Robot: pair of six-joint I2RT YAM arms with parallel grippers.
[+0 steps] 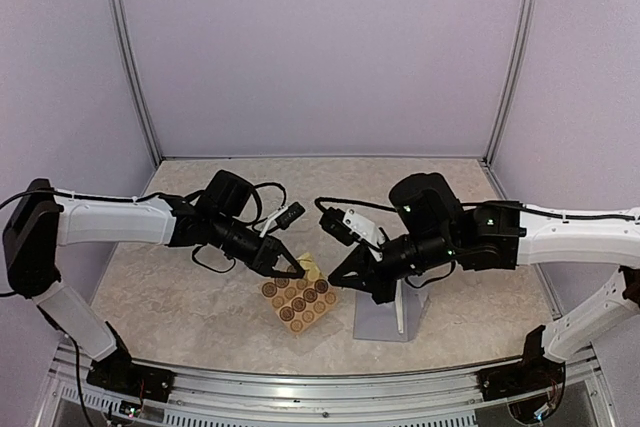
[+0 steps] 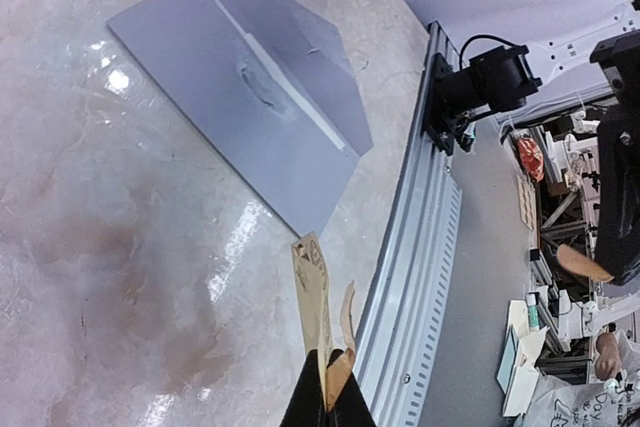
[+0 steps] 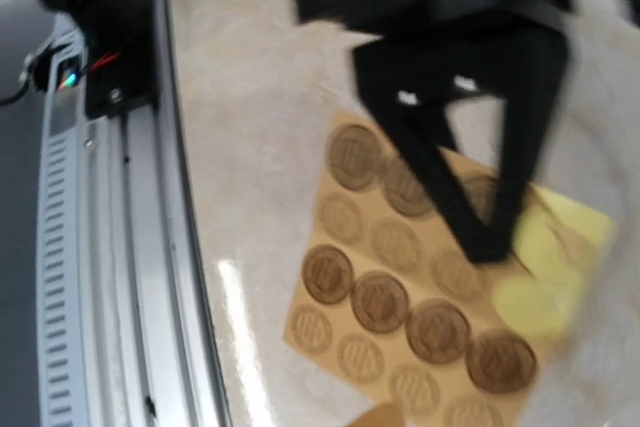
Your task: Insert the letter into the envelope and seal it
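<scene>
Bright, even light; glare on table (image 2: 60, 247); R-wrist view blurry.

Sticker sheet and envelope side by side, low centre of the top view.
Sticker sheet (image 1: 300, 302) is held above the table (image 1: 170, 297) just left of the envelope (image 1: 385, 322), both near the rail (image 1: 320, 387) along the frame bottom. My left gripper (image 1: 297, 272) points in from the left, pinched on the sheet's upper edge. My right gripper (image 1: 335, 280) points in from the right, tip over the gap between sheet and envelope. In my left wrist view the envelope is upper middle and the sheet edge bottom centre.
</scene>
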